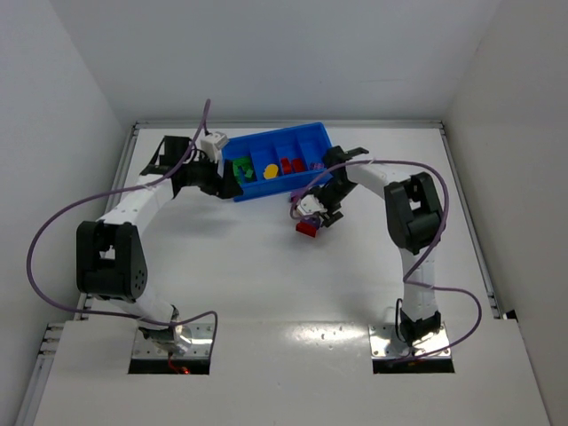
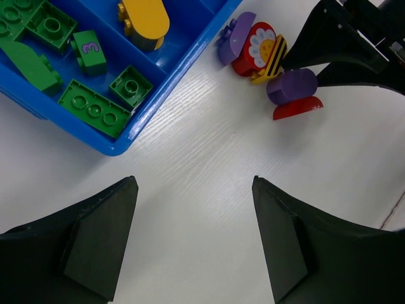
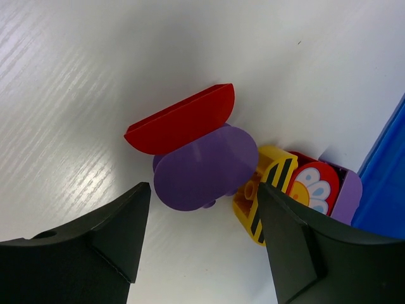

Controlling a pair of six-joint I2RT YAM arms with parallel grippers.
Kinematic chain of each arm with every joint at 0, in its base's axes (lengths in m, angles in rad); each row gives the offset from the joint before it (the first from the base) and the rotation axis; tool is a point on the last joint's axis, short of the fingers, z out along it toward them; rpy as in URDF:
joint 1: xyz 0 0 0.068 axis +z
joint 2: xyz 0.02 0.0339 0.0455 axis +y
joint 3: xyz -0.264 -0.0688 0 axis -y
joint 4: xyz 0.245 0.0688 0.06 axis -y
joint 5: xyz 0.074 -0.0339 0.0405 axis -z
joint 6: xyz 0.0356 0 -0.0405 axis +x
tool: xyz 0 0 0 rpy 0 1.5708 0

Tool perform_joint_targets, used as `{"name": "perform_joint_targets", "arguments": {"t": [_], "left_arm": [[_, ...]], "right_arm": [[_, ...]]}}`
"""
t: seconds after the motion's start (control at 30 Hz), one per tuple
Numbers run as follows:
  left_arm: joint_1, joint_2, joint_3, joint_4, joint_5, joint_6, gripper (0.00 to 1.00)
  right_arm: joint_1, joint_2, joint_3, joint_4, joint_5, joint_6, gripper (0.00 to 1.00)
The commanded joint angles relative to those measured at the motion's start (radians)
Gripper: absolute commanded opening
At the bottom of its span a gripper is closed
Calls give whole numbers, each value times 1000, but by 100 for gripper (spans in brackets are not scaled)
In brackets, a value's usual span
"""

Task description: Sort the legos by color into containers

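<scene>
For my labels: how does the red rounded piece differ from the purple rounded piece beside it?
The red piece is a half-disc with a straight edge; the purple piece is oval. The purple piece partly covers the red piece in the right wrist view. Both lie loose on the table.

L wrist: bright blue plastic tray [image 2: 190, 44] cut by top/left edges. R wrist: purple rounded brick [image 3: 205, 168] covers pt of red half-round brick [image 3: 183, 120].
</scene>
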Motion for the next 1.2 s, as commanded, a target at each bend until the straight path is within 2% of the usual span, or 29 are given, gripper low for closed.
{"name": "perform_joint_targets", "arguments": {"t": [0.0, 0.43, 0.57, 0.7, 0.97, 1.17], "left_arm": [[17, -2, 38, 11, 20, 13, 79], [17, 29, 38, 2, 39, 4, 79], [17, 29, 47, 2, 39, 3, 79], [17, 29, 47, 2, 39, 3, 79], [17, 19, 38, -7, 39, 13, 79], [17, 28, 38, -7, 39, 22, 79]], "right_arm": [[5, -31, -48, -8, -6, 7, 69], [24, -145, -229, 75, -6, 7, 69], [34, -145, -229, 113, 3, 47, 69], [44, -99, -197, 164, 12, 155, 69], [53, -45, -137, 164, 12, 196, 69], [62, -45, -146, 173, 12, 205, 56]]}}
